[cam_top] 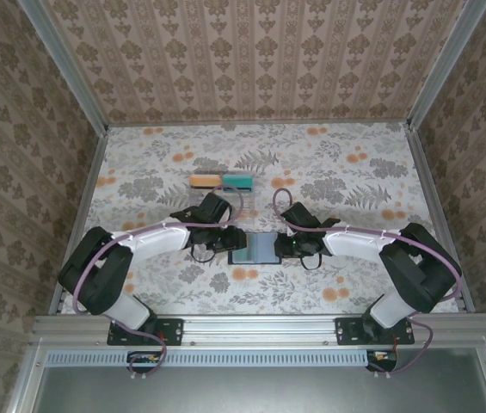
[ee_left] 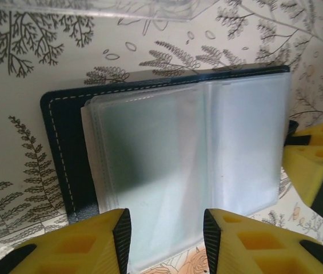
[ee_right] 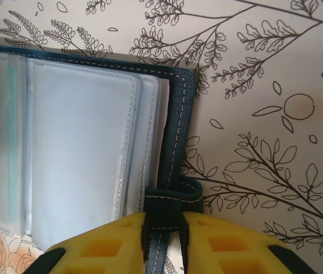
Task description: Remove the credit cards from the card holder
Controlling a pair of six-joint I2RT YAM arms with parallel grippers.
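1. My right pincer (ee_right: 164, 228) grips the open card holder (cam_top: 254, 249) by its strap.
2. My left pincer (ee_left: 167, 228) hovers over its clear sleeves (ee_left: 167, 165), jaws apart.
3. An orange card (cam_top: 206, 181) and a teal card (cam_top: 238, 181) lie in a clear plastic tray, just beyond the holder.

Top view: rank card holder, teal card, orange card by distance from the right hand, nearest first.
1. card holder: centre, its right edge pinched in the right hand.
2. teal card: farther back, to the hand's left.
3. orange card: just left of the teal card, farthest.
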